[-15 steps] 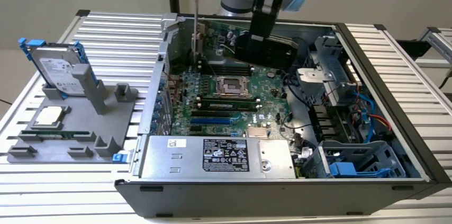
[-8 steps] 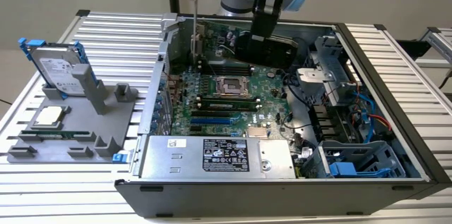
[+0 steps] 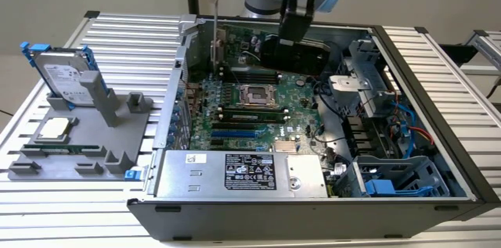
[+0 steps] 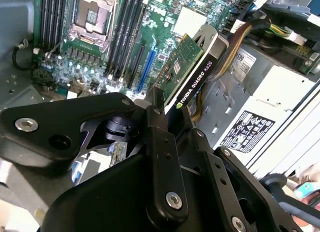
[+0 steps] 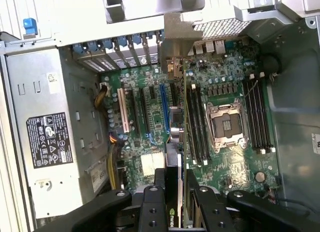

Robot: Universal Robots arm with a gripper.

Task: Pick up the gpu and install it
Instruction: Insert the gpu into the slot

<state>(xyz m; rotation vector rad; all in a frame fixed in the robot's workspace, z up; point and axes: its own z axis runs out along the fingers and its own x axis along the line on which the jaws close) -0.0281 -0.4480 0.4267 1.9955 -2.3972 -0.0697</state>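
A: What carries everything?

B: A ribbed aluminium tabletop [image 3: 117,31]. An open black steel computer case [image 3: 313,224] lies on it, toward the edge at the exterior view's right. Inside the case, a grey sheet-metal power supply [image 3: 234,172] runs along the near wall, and a green motherboard [image 3: 234,113] covers the floor.

A: And the gpu?

B: The gpu [image 4: 192,74] hangs on edge above the motherboard, toward the case's far wall. Its silver bracket [image 5: 175,42] points at the slotted rear wall. In the first wrist view the card lines up between the blue slot [image 5: 163,107] and the memory slots. It looks unseated, though how near its lower edge sits cannot be told.

A: How does the tool have it?

B: The tool [image 5: 179,202] is clamped on the card. A black finger [image 5: 152,207] presses each face near the middle of the card's length.

A: How should the card handle?

B: Probably light and stiff, but fragile. It is a thin rigid board with a smooth black plastic cooler on one face. The glossy shroud could slip under a side load. The flat faces are the sound place to hold it, well clear of the contact edge and the small soldered parts.
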